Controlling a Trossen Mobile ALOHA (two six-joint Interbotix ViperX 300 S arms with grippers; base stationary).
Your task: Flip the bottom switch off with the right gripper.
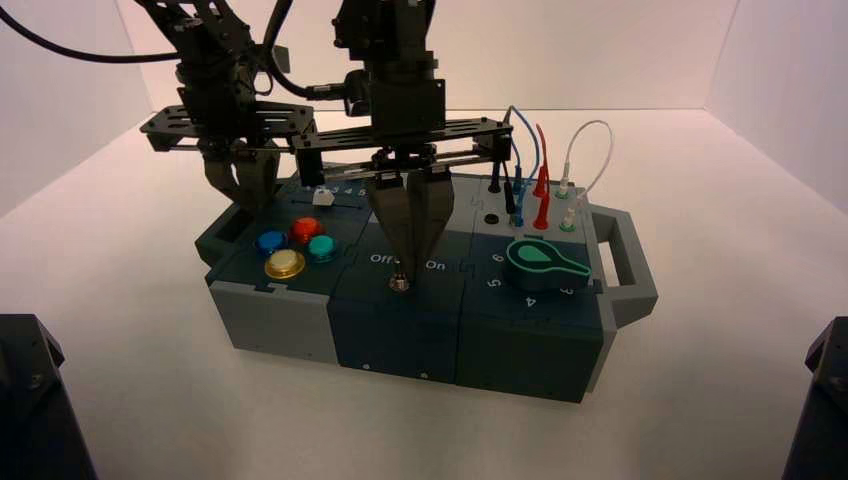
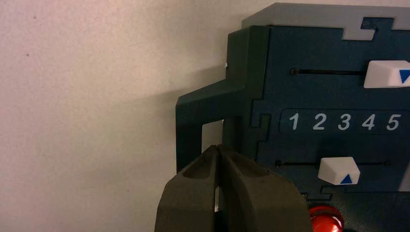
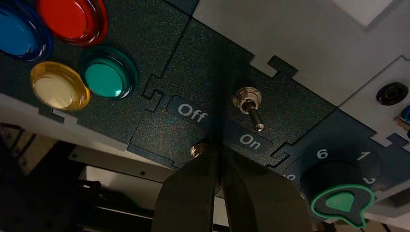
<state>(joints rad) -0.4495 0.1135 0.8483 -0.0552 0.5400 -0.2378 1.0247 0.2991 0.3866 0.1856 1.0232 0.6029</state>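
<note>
Bottom switch [image 1: 400,283] on the box's [image 1: 520,350] near middle panel, between white "Off" and "On" lettering. Left gripper [image 1: 240,190] parked with fingers pressed together over the far left corner. Right gripper [image 1: 411,262] pointing straight down, fingertips pinched together, holding nothing, touching the lever or just above it.

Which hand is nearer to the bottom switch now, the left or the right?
The right. The right hand points down directly over the bottom switch, its closed tips at the collar. The left hand hangs above the box's far left corner, near the sliders.
</note>
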